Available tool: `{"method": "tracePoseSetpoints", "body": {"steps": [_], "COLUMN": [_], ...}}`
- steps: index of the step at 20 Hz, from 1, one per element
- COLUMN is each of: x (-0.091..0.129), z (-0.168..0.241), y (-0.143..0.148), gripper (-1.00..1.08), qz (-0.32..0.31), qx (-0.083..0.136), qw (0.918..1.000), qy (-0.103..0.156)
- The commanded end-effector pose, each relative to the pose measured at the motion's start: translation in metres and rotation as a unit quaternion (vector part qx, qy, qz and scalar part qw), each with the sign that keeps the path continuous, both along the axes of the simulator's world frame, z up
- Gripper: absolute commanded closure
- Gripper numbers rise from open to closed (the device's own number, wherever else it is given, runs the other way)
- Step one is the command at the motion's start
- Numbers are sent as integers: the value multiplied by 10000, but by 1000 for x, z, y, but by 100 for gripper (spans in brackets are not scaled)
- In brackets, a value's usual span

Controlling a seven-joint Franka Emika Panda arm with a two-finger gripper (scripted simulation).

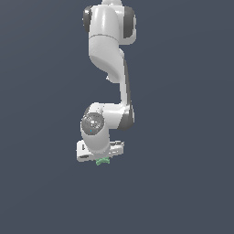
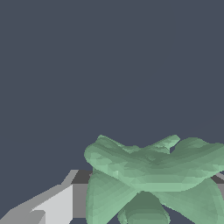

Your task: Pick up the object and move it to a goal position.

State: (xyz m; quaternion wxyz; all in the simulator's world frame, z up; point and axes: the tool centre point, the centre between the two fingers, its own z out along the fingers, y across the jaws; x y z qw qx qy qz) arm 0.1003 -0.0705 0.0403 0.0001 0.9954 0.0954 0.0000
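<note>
The biggest thing in the exterior view was the white robot arm. It hung down from the top of the picture and bent at a round joint low down. All around it was plain dark grey-blue. No table, floor or goal mark showed in either view.

Next in size was the gripper at the bottom end of the arm. It was a short white block, and it pointed down. The fingers were too small to make out in the exterior view. In the wrist view one pale grey finger showed low in the picture, right beside the green shape. The other finger was mostly hidden. So I could not tell how wide the jaws stood, or whether they really squeezed the thing.

The smallest thing was the object, a little light-green lump. It sat right under the gripper, touching it or very nearly. In the wrist view the object looked big and close, with fat knobs sticking out like a bumpy star.

It was probably light, because it was so much smaller than the gripper. It looked hard and smooth, so it might slip or twist. The best place to hold it was likely the thick middle, between two knobs, not on a knob tip.
</note>
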Motion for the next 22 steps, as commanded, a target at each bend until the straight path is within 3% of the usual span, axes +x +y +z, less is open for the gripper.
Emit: {"method": "tracePoseSetpoints", "body": {"steps": [1, 13, 22], "x": [0, -2, -20], "z": [0, 1, 12], "y": [0, 3, 23], "gripper": [108, 108, 108], "qz": [1, 1, 1], "qx": [0, 0, 0], "qw": [10000, 10000, 10000], "qy": [0, 0, 0]}}
